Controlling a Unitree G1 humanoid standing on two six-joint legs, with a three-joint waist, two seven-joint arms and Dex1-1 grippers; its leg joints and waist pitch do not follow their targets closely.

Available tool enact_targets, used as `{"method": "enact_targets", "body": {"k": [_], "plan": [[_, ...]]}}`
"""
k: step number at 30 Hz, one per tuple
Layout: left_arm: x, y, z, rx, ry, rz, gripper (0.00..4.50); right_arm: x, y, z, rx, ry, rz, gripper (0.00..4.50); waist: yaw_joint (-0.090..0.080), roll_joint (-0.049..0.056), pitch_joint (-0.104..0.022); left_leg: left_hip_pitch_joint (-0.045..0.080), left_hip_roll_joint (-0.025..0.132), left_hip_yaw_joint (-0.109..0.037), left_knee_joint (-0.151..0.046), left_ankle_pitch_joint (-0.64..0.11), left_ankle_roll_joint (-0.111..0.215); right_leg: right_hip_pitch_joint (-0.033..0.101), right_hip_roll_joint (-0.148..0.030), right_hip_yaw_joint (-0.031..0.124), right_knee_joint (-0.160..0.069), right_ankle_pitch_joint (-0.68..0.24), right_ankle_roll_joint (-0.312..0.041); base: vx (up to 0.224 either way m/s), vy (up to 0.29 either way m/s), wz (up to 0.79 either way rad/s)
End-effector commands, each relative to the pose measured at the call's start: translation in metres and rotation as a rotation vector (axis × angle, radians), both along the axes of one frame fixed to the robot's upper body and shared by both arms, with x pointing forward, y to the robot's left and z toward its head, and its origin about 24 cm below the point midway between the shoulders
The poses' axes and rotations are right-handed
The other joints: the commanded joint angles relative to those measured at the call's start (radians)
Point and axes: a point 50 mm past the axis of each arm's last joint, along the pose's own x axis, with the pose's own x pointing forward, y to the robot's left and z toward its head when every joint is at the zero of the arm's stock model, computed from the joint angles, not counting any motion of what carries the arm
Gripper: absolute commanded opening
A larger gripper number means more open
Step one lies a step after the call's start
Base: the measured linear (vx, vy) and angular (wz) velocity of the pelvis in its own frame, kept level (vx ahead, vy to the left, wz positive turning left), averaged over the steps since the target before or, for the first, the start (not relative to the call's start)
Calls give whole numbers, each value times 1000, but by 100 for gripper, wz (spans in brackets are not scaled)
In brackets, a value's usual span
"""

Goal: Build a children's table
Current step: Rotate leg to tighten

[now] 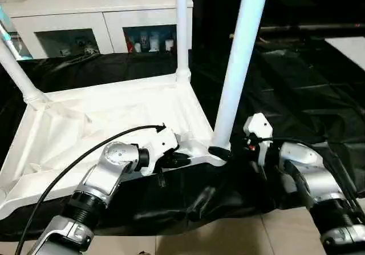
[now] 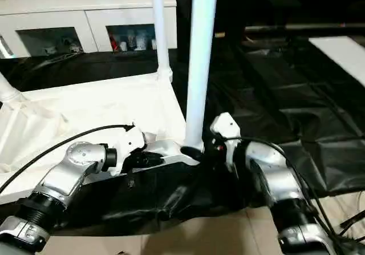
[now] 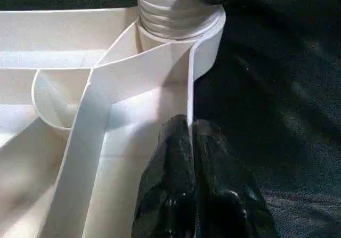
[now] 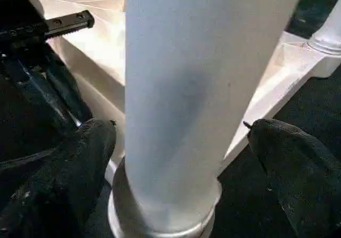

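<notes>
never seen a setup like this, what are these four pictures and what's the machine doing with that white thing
A humanoid robot is building a children's table. Two pictures come from cameras on its head, looking down over its silver forearms. The other two come from cameras on its wrists, looking along the black fingers.

The white table top lies upside down on a black-draped work table, ribs facing up. Three legs stand in corner sockets; the nearest leg is right in front of the robot.

The left end effector is shut, pinching the top's thin side wall near that leg. The right end effector is open, one finger on each side of the leg's base, not clamping it.

A white cabinet stands behind.
</notes>
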Motion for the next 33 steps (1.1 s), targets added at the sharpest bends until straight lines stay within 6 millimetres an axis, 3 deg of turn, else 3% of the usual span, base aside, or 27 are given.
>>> {"method": "enact_targets", "body": {"k": [1, 4, 7, 16, 17, 21, 30, 33], "plan": [[-9, 11, -23, 117, 102, 21, 0, 2, 2, 2, -21, -11, 30, 445, -5, -15, -48, 14, 17, -3, -83, -303, 43, 38, -38, 30, -83, -297, -175, 0, 0, 0], [-10, 11, -23, 111, 131, 19, 0, 2, 3, 1, -23, -3, 49, 445, -4, -16, -49, 14, 17, -2, -83, -303, 45, 38, -38, 30, -83, -291, -178, 0, 0, 0], [-7, 10, -20, 96, 125, 33, 56, 4, 4, 0, -26, -6, 52, 450, -6, -18, -48, 13, 16, -1, -83, -305, 45, 38, -39, 29, -84, -299, -184, 0, 0, 0], [-4, 10, -18, 91, 108, 37, 56, 5, 6, -1, -20, -4, 60, 450, -7, -17, -46, 15, 17, -3, -87, -331, 38, 35, -39, 29, -89, -345, -171, 0, 0, 0], [-4, 11, -17, 90, 112, 38, 27, 5, 6, -1, -20, -3, 64, 450, -8, -16, -44, 15, 18, -4, -88, -338, 36, 35, -38, 29, -89, -346, -171, 0, 0, 0], [-4, 12, -17, 77, 142, 39, 14, 5, 8, -4, -32, 14, 97, 450, -8, -17, -44, 15, 17, -3, -88, -348, 34, 35, -39, 29, -90, -358, -171, 0, 0, 0], [-8, 14, -18, 84, 171, 2, 7, 13, 12, -5, -39, 28, 72, 450, -23, -17, -47, 12, 17, -2, -86, -315, 49, 38, -40, 29, -84, -295, -202, 0, 0, 0], [-9, 14, -18, 86, 174, 0, 0, 14, 12, -5, -29, 37, 68, 411, -23, -17, -46, 11, 18, -2, -87, -311, 51, 38, -39, 29, -84, -292, -205, 0, 0, 0]]}}
